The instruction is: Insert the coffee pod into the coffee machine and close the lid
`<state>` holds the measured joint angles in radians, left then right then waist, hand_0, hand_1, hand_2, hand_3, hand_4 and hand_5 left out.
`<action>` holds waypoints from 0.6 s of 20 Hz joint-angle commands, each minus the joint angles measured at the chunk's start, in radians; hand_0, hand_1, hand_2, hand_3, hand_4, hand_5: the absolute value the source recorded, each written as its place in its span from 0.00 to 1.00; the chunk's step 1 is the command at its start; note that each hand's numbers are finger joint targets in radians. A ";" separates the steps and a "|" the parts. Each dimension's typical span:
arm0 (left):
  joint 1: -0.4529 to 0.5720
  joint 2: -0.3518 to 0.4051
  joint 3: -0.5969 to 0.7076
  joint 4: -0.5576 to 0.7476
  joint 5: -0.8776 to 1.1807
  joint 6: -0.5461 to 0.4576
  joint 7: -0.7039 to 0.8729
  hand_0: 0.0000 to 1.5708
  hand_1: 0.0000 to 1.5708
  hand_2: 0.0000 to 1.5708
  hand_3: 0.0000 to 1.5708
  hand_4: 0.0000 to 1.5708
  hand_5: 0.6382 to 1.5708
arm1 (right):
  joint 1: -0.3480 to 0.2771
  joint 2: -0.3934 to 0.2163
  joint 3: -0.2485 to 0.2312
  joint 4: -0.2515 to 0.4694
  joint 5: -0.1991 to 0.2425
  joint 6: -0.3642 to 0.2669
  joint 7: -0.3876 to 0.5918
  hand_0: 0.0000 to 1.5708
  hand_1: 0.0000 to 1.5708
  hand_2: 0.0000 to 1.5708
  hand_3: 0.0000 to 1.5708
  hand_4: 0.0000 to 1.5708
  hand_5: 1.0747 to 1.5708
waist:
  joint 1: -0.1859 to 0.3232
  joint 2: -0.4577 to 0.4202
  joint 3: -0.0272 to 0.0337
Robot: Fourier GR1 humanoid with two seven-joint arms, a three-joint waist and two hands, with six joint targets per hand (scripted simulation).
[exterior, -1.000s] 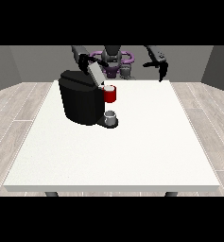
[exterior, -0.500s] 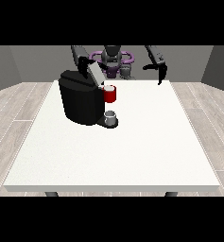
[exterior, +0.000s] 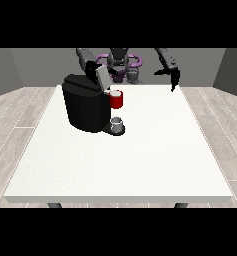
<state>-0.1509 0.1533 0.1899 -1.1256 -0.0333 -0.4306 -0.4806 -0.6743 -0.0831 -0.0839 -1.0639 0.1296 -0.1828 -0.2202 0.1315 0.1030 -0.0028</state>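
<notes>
Red thing (exterior: 117, 100) at coffee machine (exterior: 86, 102)

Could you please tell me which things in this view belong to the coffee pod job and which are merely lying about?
Belonging to the job:
- black coffee machine
- its raised grey lid
- hand at the view's left
- red thing at the machine

Merely there:
- grey thing on the machine's base, which I cannot tell for the pod
- white table

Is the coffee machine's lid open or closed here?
Open: the grey lid stands raised above the black coffee machine, tilted up behind the red thing at the machine.
</notes>
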 commanded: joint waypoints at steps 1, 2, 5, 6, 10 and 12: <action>-0.063 0.016 0.017 0.030 0.023 -0.012 0.004 0.00 0.00 0.00 0.00 0.22 1.00 | -0.055 0.045 0.046 0.047 0.051 -0.042 0.028 0.00 0.00 0.00 0.00 0.28 1.00 | 0.018 0.038 0.0025; -0.023 -0.015 -0.023 0.022 -0.021 0.018 -0.016 0.00 0.00 0.00 0.00 0.24 1.00 | -0.051 0.055 0.059 0.042 0.065 -0.057 0.023 0.00 0.00 0.00 0.00 0.29 1.00 | 0.027 0.020 0.0026; -0.066 0.009 0.001 0.045 0.005 -0.003 -0.002 0.00 0.00 0.00 0.00 0.23 1.00 | -0.084 0.059 0.077 0.026 0.072 -0.054 0.057 0.00 0.00 0.00 0.00 0.27 1.00 | 0.033 0.027 0.0024; -0.053 0.023 0.006 0.054 0.024 -0.041 -0.003 0.00 0.00 0.00 0.00 0.21 1.00 | -0.105 0.009 0.059 0.018 0.062 -0.021 0.075 0.00 0.00 0.00 0.00 0.27 1.00 | 0.040 0.027 0.0024; -0.039 0.036 -0.004 0.064 0.005 -0.051 -0.044 0.00 0.00 0.00 0.00 0.25 1.00 | -0.101 0.018 0.095 -0.006 0.107 -0.072 0.128 0.00 0.00 0.00 0.00 0.24 1.00 | 0.084 0.047 0.0016; -0.084 -0.004 -0.005 0.073 0.011 -0.014 -0.011 0.00 0.00 0.00 0.00 0.24 1.00 | -0.112 0.045 0.116 -0.043 0.104 -0.082 0.135 0.00 0.00 0.00 0.00 0.25 1.00 | 0.081 0.062 0.0019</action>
<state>-0.2123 0.1591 0.1833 -1.0715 -0.0252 -0.4516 -0.4895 -0.7226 -0.0582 -0.0624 -1.1322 0.1543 -0.2864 -0.0319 0.1628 0.1283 0.0133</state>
